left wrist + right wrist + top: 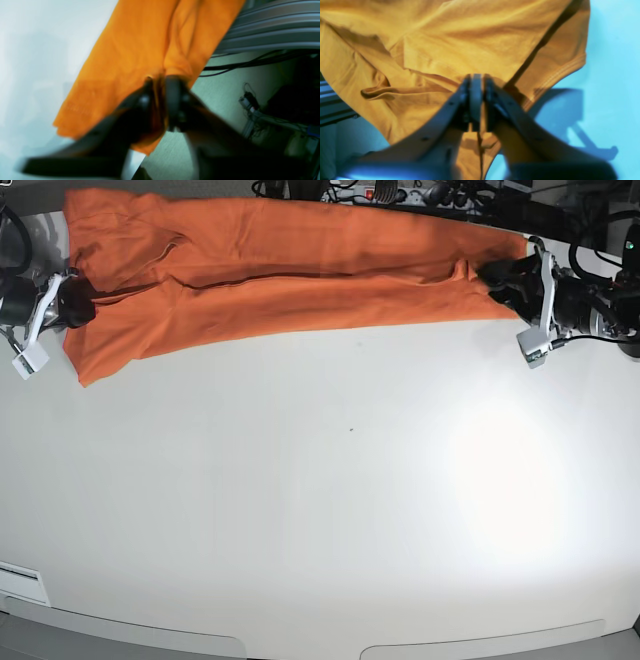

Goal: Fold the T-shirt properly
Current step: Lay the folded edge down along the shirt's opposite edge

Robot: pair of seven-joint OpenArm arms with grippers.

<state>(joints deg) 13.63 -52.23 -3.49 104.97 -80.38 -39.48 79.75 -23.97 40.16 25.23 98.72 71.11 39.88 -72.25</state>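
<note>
The orange T-shirt (280, 270) is stretched into a long band across the far edge of the white table (330, 500). My left gripper (488, 280) is at the band's right end, shut on the T-shirt's fabric (140, 45); in the left wrist view (158, 86) cloth is bunched between the black fingers. My right gripper (80, 305) is at the band's left end, shut on the T-shirt near a sleeve (560, 62); in the right wrist view (476, 80) the fingers are pinched together on folded fabric (460, 42).
Cables and power strips (400, 195) lie behind the table's far edge. An aluminium frame rail (270, 27) and loose cables (250, 65) show off the table edge in the left wrist view.
</note>
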